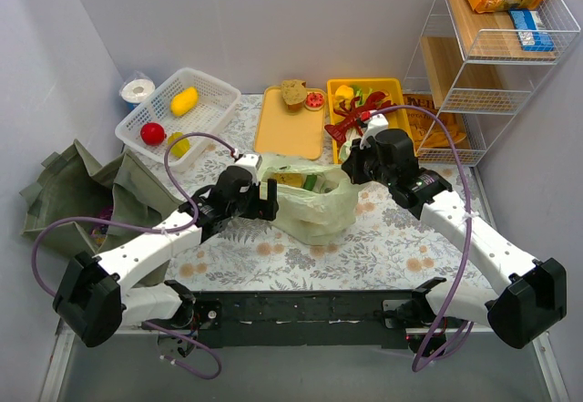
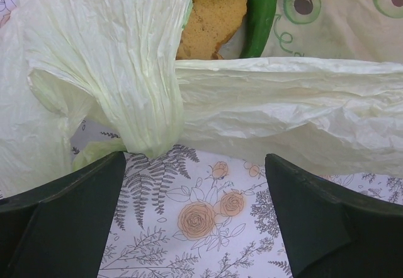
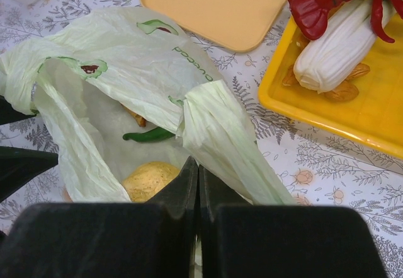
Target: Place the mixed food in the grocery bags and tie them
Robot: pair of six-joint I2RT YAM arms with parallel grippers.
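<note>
Though agape, left hand (image 2: 195, 164) just beside bag (image 2: 283, 114)

Bright even light, soft shadows, sharp

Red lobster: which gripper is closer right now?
Right. The right gripper, shut on the pale-green bag, sits by the yellow tray holding the red lobster; the left gripper, open, is across the bag.

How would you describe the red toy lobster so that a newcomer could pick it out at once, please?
Start at the white wire shelf rack against the right wall; just left of it sits a deep yellow plastic tray. The red toy lobster lies in that tray, over a white ribbed piece. It is the only red thing there with claws and a fanned tail.
</note>
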